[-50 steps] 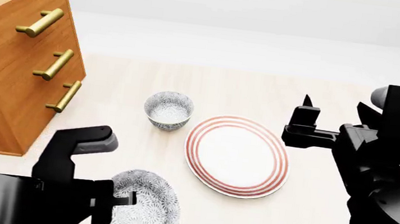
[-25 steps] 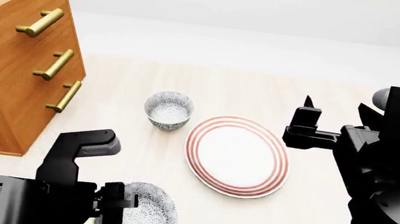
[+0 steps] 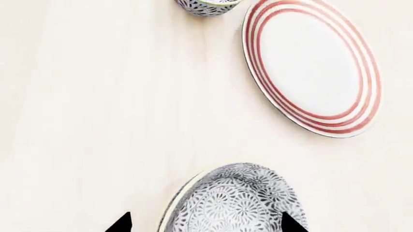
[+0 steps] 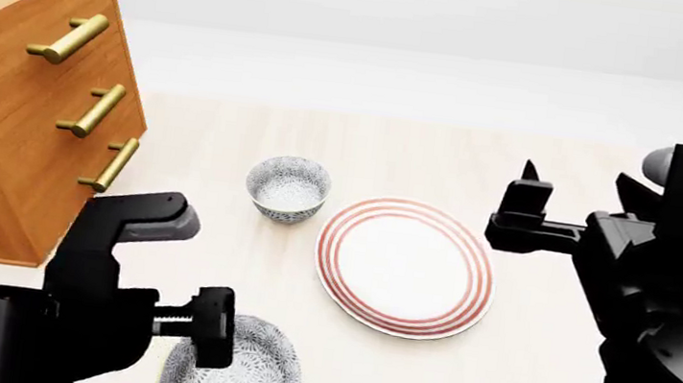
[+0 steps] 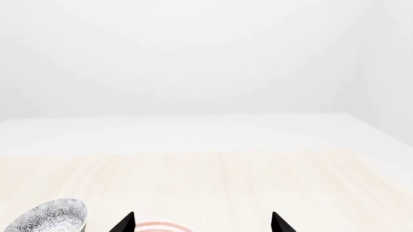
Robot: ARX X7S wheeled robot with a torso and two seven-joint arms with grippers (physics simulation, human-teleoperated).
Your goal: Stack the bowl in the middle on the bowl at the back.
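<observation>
1. At the near left of the counter (image 4: pixel 551 167), the left pincer (image 3: pixel 205 224) stands spread, its two tips on either side of the bowl in the middle (image 4: pixel 231 370); whether the tips touch the bowl rim cannot be told.
2. In the left wrist view this bowl (image 3: pixel 232 200) sits between the tips, one tip just outside the rim and the other over the opposite edge.
3. The bowl at the back (image 4: pixel 288 186) stands farther away, upright, just left of the plate (image 4: pixel 404 266) and apart from its edge.
4. A bare strip of counter lies between the two bowls; the plate borders it on the right, and the drawer cabinet (image 4: pixel 24 97) with brass handles borders it on the left.
5. The right pincer (image 4: pixel 527 208) hangs above the counter just right of the plate, spread and holding nothing.
6. In the right wrist view its tips (image 5: pixel 125 222) frame open counter, with the far bowl (image 5: pixel 48 217) to one side.
</observation>
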